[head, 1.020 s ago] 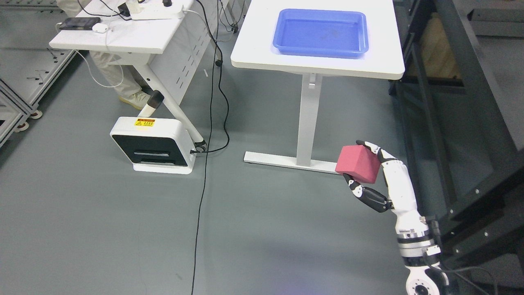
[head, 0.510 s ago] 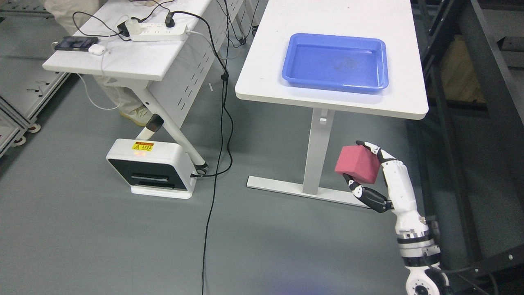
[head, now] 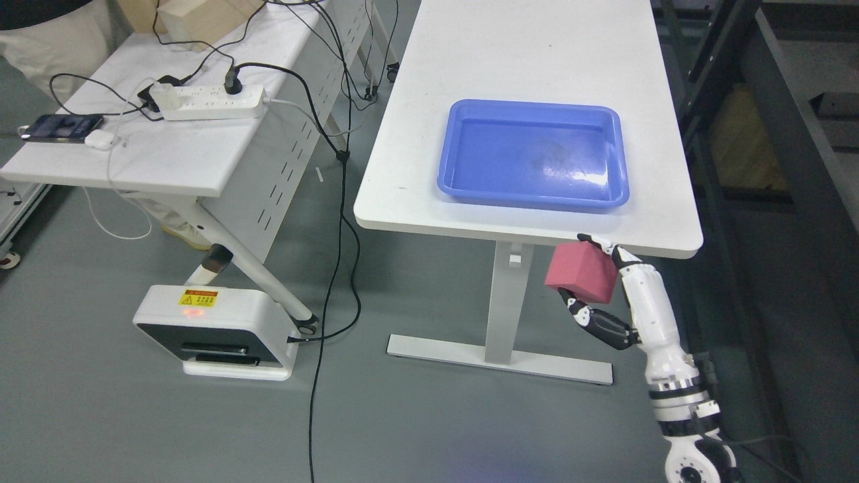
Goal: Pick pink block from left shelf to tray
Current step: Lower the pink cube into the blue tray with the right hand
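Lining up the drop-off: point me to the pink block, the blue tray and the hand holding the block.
pink block [head: 581, 272], head view, middle of its front face.
blue tray [head: 530, 200], head view, near rim.
right hand [head: 621, 298], head view, white back of the hand, fingers closed on the block.

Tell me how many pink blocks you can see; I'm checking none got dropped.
1: the pink block is held in the right hand, just below the near edge of the white table that carries the blue tray.
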Controlling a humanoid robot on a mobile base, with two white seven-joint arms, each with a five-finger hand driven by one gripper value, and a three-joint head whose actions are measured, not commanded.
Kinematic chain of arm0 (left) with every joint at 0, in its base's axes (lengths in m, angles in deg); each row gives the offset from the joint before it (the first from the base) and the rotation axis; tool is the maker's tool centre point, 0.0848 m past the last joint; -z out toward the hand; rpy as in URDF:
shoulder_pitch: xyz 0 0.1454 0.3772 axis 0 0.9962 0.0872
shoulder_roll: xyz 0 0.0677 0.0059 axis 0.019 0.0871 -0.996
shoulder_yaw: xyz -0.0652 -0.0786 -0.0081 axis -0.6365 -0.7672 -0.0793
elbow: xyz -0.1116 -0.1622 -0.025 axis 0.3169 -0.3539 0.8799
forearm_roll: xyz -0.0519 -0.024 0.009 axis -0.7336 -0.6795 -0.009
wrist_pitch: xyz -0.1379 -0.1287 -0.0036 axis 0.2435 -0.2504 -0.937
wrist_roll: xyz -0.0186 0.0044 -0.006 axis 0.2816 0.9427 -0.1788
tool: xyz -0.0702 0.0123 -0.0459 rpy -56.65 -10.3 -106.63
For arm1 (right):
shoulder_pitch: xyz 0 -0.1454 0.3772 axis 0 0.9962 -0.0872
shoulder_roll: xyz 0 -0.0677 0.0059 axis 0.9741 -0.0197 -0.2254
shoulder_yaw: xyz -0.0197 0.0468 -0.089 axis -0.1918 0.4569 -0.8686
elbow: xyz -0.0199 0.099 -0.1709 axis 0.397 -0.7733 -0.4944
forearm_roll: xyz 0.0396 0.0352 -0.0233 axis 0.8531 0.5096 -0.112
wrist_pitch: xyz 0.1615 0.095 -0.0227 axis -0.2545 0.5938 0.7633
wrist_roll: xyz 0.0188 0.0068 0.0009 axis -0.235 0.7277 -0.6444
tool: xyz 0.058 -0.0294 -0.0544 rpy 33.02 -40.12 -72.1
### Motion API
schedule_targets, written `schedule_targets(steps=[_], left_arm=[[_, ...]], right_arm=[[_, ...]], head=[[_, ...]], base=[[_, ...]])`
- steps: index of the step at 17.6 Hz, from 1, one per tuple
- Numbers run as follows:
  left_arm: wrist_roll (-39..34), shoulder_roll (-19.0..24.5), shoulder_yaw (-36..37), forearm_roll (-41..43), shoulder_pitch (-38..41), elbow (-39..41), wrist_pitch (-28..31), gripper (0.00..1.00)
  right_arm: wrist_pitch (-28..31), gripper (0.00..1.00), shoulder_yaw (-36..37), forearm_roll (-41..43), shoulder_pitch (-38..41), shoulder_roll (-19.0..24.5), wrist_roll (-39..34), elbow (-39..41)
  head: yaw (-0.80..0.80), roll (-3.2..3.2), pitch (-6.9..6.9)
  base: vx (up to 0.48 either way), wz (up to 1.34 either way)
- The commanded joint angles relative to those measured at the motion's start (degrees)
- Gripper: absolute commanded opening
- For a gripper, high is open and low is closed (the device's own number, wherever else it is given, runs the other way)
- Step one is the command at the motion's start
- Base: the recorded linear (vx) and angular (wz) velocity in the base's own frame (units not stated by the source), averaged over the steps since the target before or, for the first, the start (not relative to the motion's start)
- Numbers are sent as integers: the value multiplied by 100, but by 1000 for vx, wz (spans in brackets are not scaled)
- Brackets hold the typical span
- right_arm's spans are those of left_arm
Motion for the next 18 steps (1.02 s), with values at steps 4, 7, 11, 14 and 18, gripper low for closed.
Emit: schedule_targets(steps=[4,7,11,14,18], left_arm=[[-4,100,0,0,-167,100,-2,100],[-4,100,0,0,-167,100,-2,100],[-4,100,0,0,-175,100,-2,100],[-4,100,0,0,-175,100,-2,100],[-4,100,0,0,-167,100,-2,100]], right_arm=[[44,4,-70,-22,-57,-100,-279,1],[44,4,-123,-57,-66,-100,-499,1],[70,4,-272,-479,-92,-100,-535,-8],[96,4,-457,-786,-92,-100,-605,1],[105,4,-580,-1199,-83,-100,-719,-8]], head=[[0,0,0],[0,0,0],[0,0,0],[0,0,0],[0,0,0]], base=[[313,-20],[300,14],[267,-28],[235,-62],[175,-16]])
